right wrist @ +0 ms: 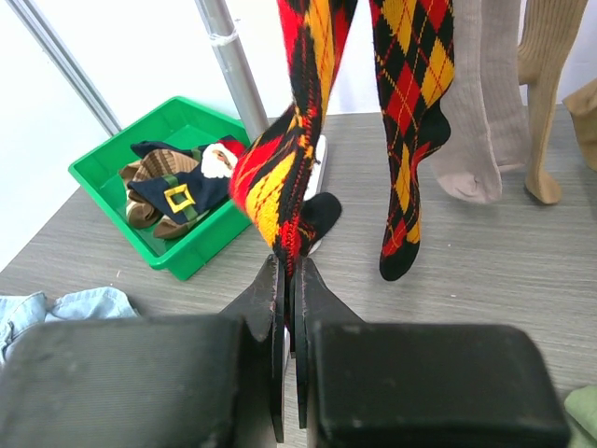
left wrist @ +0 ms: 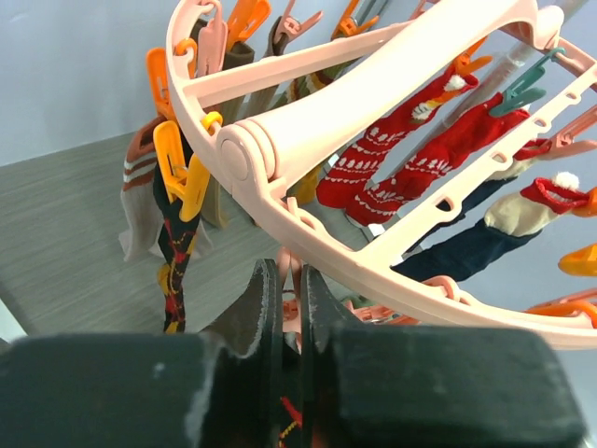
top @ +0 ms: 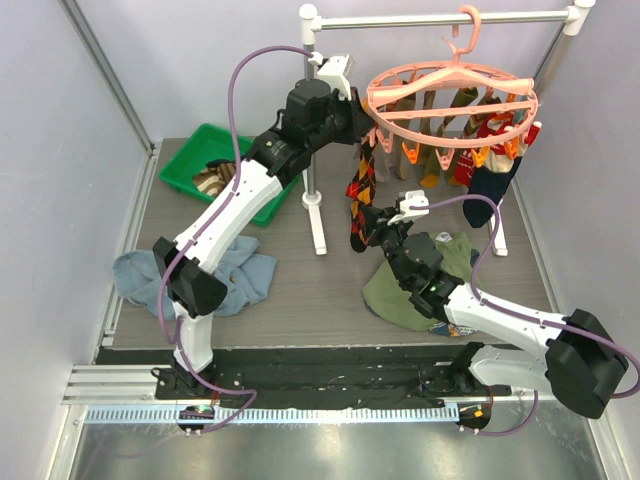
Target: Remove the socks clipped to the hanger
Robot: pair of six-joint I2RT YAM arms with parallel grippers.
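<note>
Above the grey surface [top: 320,300], the hanger [top: 452,100] is being carried by a rail [top: 440,18]. An argyle sock [right wrist: 289,177] is being held slack, long axis vertical, below the hanger's rim. Its toe is being pinched by the right jaws, while the left jaws, nearer the hanger, are being pressed onto a pink peg [left wrist: 291,313].

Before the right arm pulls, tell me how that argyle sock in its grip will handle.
Probably floppy: the argyle sock folds and drapes down into the right gripper. Likely light, since it is small and thin, one of many on the plastic hanger. Being knit, it may stretch before it comes free.
</note>
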